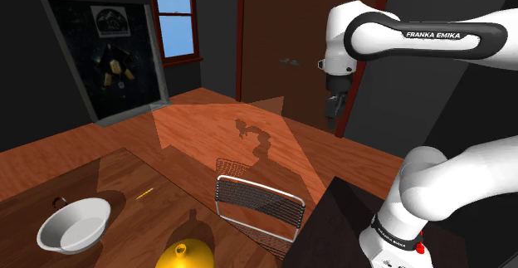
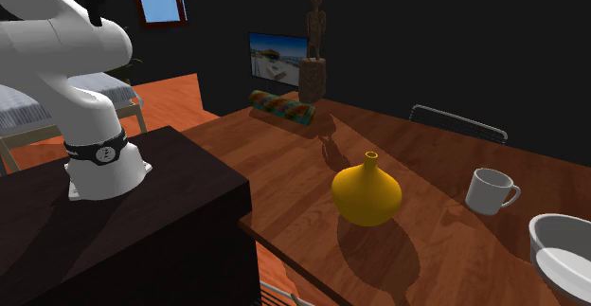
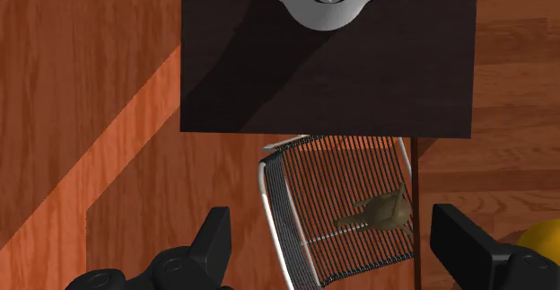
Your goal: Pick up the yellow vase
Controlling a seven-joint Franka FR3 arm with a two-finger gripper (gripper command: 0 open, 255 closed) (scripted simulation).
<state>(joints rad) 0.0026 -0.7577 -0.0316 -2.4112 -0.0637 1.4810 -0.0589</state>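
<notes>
The yellow vase [image 2: 367, 192], round-bellied with a narrow neck, stands upright and untouched on the wooden table [image 2: 303, 162], well below the gripper [image 1: 334, 109] and off to one side of it. The all-black gripper hangs high in the air at the end of the white arm [image 1: 415, 38], pointing down, with its two fingers [image 3: 215, 241] spread wide and nothing between them in their grasp. Seen along the hand, a sliver of the vase shows past the outer side of one finger. Beneath the open fingers lies a wire-mesh chair [image 3: 341, 198], far below and not touched, with an olive-brown object at its seat. Beyond the chair from the gripper sits the dark box stand [image 3: 328, 73] that carries the arm's base. Farther from the hand than the vase, a white mug [image 2: 490, 190] stands upright on the table, near the vase but apart from it, its handle turned away from the vase. A white bowl [image 2: 564, 247] rests just past the mug. At the far edge of the table from the vase, well apart from the hand, a carved wooden figure [image 2: 314, 53] stands upright beside a striped, many-coloured roll [image 2: 282, 108] lying flat. A window [image 1: 176, 13] showing blue sky sits in the dark wall across the wooden floor.
</notes>
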